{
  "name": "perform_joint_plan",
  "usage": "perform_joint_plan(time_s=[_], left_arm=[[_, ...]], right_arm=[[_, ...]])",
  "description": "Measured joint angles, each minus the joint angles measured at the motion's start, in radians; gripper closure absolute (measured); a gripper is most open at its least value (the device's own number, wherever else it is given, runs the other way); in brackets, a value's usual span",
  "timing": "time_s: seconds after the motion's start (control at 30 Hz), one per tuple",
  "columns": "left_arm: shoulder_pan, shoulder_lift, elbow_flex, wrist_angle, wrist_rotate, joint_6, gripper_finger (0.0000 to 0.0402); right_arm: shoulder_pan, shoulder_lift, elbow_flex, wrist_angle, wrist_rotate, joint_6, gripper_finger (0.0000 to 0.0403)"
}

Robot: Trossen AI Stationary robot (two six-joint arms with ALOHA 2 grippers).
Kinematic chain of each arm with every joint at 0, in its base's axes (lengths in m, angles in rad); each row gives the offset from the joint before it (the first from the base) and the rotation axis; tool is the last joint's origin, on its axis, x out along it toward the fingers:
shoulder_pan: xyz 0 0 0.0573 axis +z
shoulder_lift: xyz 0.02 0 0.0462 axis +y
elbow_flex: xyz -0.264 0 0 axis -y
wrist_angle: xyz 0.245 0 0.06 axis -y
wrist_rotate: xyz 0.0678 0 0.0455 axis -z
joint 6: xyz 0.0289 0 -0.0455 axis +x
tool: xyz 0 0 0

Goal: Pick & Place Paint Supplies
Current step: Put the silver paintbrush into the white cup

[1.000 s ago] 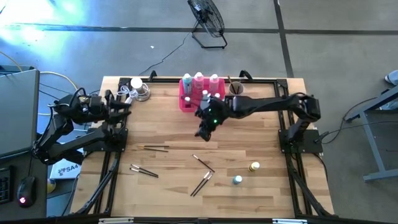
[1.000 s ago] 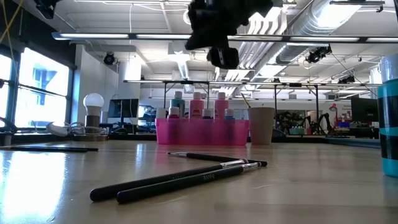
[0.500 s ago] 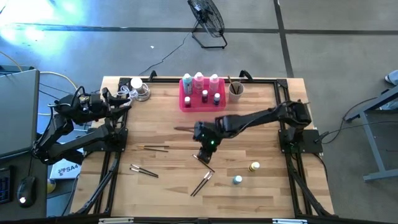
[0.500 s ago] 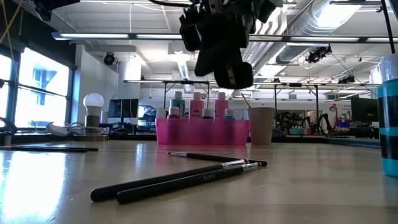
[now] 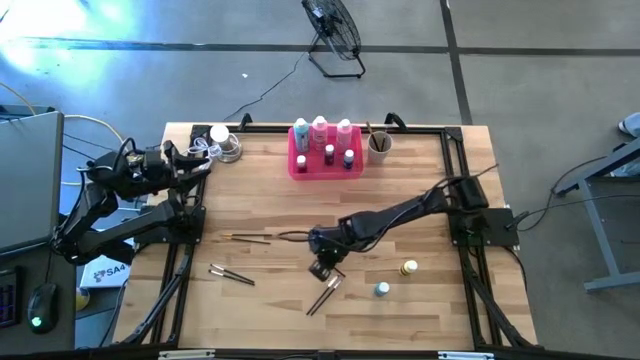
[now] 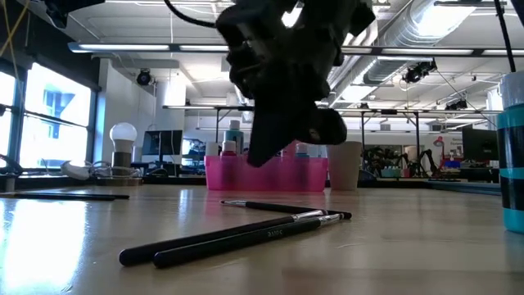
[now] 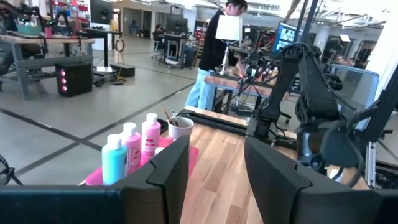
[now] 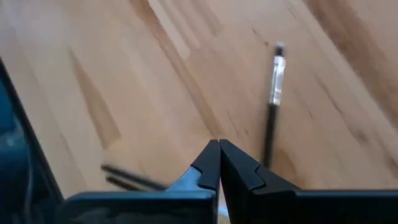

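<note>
Reaching away from the pink tray (image 5: 322, 165) with its bottles (image 5: 319, 129), the right hand (image 5: 322, 268) now hangs clenched and empty low over the bench (image 5: 280, 205), paintbrushes (image 5: 326, 291) just beside it, while the left hand (image 5: 196, 166) waits half-parted far off

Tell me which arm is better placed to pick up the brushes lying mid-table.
The right. Its gripper hangs just above the paintbrushes, fingers shut, empty. The left gripper waits at the table's far left edge.
</note>
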Motion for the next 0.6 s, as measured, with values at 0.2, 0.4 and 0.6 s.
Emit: perform_joint_plan(time_s=[0.2, 0.4, 0.6], left_arm=[[0.000, 0.000, 0.000, -0.001, 0.000, 0.000, 0.0249], [0.000, 0.000, 0.000, -0.001, 0.000, -0.008, 0.0249], [0.000, 0.000, 0.000, -0.002, 0.001, -0.034, 0.0249]], right_arm=[[-0.005, 0.032, 0.000, -0.010, -0.003, 0.002, 0.0401], [-0.018, 0.058, 0.000, -0.016, -0.008, 0.004, 0.0401], [-0.018, 0.068, 0.001, -0.017, -0.002, 0.018, 0.0401]])
